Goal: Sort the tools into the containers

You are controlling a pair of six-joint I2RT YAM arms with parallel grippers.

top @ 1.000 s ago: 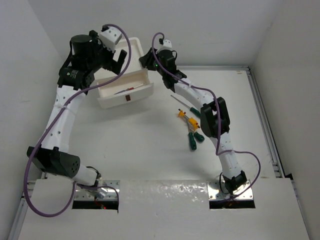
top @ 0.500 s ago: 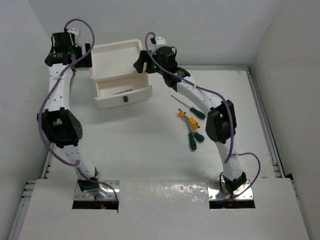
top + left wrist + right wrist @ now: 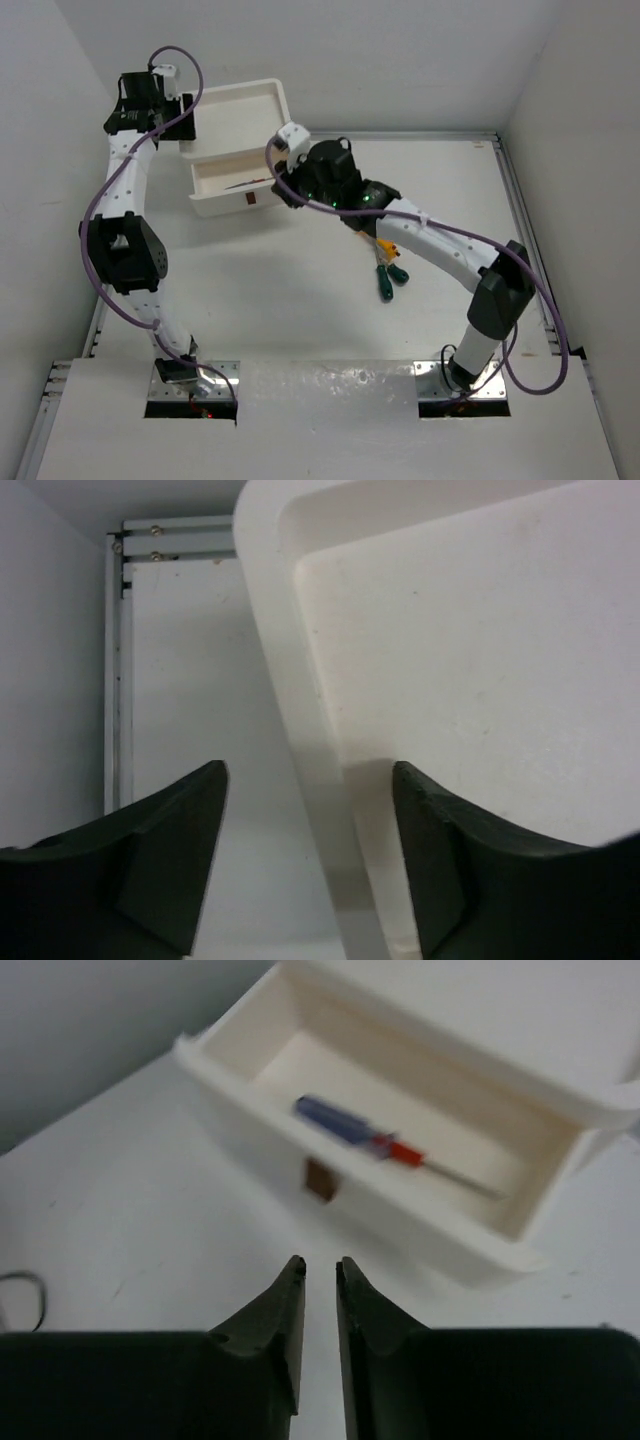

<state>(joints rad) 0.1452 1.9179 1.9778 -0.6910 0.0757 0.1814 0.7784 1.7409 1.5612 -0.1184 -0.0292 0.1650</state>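
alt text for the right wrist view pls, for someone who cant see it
A blue-and-red screwdriver lies alone inside an open white drawer with a small brown front tab. The right end effector sits in the foreground on the near side of the drawer, its dark fingers nearly closed and holding nothing.

Bright, even light falls from overhead on the white desk [image 3: 300, 300], so the arms throw only faint, soft shadows and the foil strip [image 3: 330, 378] by their bases gives back a mottled glare. Up close the left hand [image 3: 308, 865] is sharp enough, with a grey shadow lying across the tray rim [image 3: 320, 810] between its fingers — the tray's pale floor nearly washes out. The right wrist view is soft all over: the drawer [image 3: 400, 1160] and the blue-red screwdriver [image 3: 385, 1145] inside it are blurred — edges smeared, colours milky.
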